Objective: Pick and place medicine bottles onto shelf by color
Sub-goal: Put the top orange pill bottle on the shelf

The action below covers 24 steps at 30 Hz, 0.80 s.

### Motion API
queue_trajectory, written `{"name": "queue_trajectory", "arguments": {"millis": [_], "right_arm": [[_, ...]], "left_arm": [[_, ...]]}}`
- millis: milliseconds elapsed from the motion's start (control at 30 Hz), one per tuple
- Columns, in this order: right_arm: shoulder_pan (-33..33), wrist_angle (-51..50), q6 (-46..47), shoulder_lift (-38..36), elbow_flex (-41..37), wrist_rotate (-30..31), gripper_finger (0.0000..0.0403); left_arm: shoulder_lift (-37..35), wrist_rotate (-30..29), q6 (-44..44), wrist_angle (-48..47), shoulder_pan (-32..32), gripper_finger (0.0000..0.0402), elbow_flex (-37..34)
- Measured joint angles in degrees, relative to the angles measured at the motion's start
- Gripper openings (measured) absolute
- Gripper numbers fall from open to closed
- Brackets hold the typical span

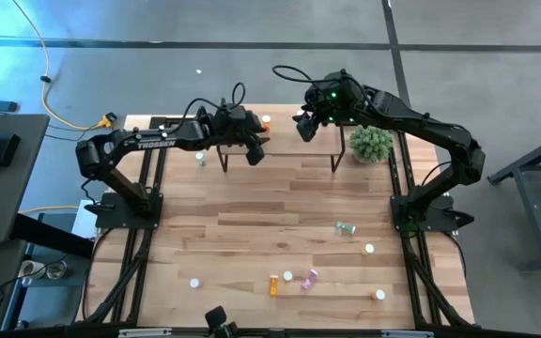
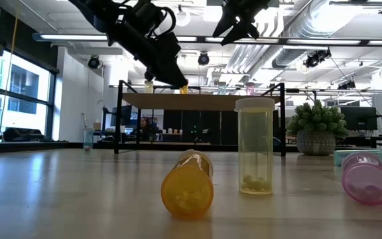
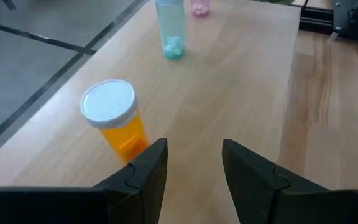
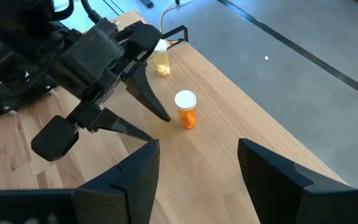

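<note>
The shelf [image 1: 285,148] stands at the table's far middle. On it an orange bottle [image 3: 114,118] stands upright on its base, with a green bottle [image 3: 171,28] and a pink one [image 3: 199,7] farther along. A yellow bottle [image 4: 160,59] stands on the shelf's other end. My left gripper [image 3: 194,168] is open over the shelf, just beside the orange bottle [image 4: 186,109] and apart from it. My right gripper [image 4: 197,174] is open and empty, higher above the shelf. Several more bottles lie or stand on the table's near part, among them an orange one [image 2: 188,186].
A green plant ball [image 1: 371,143] in a pot stands right of the shelf. On the table's near half are a yellow bottle [image 2: 255,149] upright, a pink one [image 2: 367,176] on its side, and a green one [image 1: 346,228]. Another bottle [image 1: 200,158] stands left of the shelf.
</note>
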Motion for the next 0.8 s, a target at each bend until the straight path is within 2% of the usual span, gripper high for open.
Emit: {"name": "queue_trajectory", "arguments": {"millis": [333,800], "right_arm": [[0.0,0.3,0.0,0.0,0.0,0.0,0.0208],[0.0,1.0,0.0,0.0,0.0,0.9,0.0208]], "left_arm": [[0.1,1.5,-0.4,0.9,0.1,0.0145,0.0],[2.9,-0.3,-0.4,1.6,0.6,0.0145,1.3]]}}
